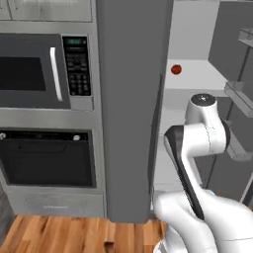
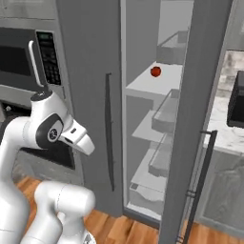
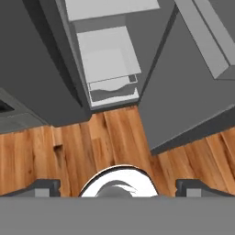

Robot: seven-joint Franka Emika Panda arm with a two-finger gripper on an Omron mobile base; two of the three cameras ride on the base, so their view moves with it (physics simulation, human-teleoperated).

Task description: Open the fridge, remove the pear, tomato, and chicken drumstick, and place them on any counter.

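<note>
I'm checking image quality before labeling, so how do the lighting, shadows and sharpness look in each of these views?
Left base view: flat, even light, slightly soft; the tomato reads as a small red blob on a white fridge shelf. Right base view: similarly soft, faint shading under the shelves, no glare. Hand view: crisp wood floor grain, no cast shadows, and the two finger tips sit at the bottom edge.

A black-panelled microwave (image 1: 44,71) with a white handle and keypad sits above a dark-windowed oven (image 1: 47,158) in a grey column. Below runs a wood-plank floor (image 3: 114,137). A dark appliance (image 2: 237,100) stands at the right edge of the right base view.
</note>
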